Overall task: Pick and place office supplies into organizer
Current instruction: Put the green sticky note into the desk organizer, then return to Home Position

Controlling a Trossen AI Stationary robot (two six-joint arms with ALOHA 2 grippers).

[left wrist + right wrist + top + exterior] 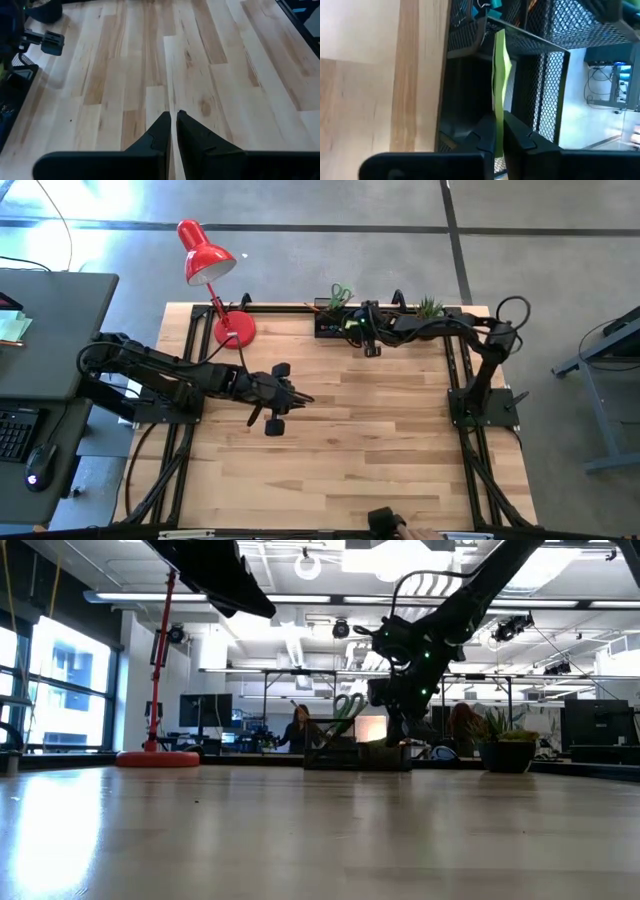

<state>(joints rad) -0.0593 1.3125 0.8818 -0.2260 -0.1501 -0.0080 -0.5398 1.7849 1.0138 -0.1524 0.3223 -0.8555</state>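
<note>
The left gripper [300, 397] hovers over the middle of the wooden table [380, 450], a little left of centre, its fingers [161, 131] drawn almost together with only a thin slit between them and nothing held; bare boards lie under it. Farther back, at the far edge of the table near its middle, sits the organizer [338, 323], a low black mesh tray with compartments. The green-handled scissors [340, 293] stand upright in its left part, their loops showing above the rim in the low view [349, 706]. The right arm reaches leftward along the far edge, and the right gripper [358, 326] is down over the right part of the organizer. Its fingers [522, 135] are clenched on the lime-green sticky-note pad [500, 85], which is held edge-on between them and sits down inside a mesh-walled compartment of the tray [540, 55]; whether it touches the floor of the compartment cannot be told. To the right of the organizer, at the far edge, stands a small potted plant [429, 308]. At the far left corner the red desk lamp [205, 255] rises from its round base [234, 330].
</note>
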